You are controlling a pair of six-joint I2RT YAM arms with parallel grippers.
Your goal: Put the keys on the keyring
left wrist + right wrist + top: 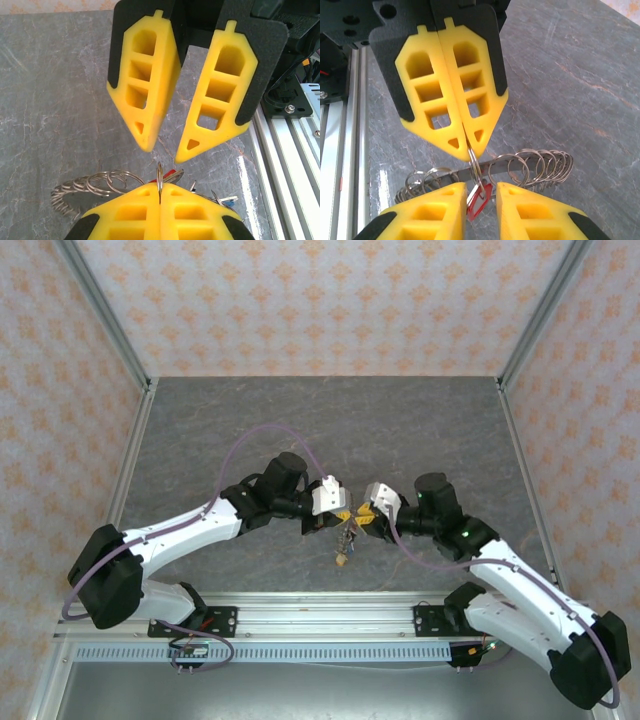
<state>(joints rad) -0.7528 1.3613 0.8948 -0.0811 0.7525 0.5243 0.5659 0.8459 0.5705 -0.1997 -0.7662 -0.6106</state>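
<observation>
A grey marbled table (420,430) sits between walls (320,300) papered in an orange motif, with an aluminium rail (320,612) along its near edge. Both arms bend inward, meeting nose to nose. The left gripper (469,145) is pinched tight on the keyring (535,165) — held off the surface (keys (344,542) dangling beneath). The right gripper (481,192) has its fingers parted just short of a red key (476,205).

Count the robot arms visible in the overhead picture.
2. The left arm reaches in from the lower left, the right arm from the lower right; they meet above the table, near its middle. None seems hidden.
</observation>
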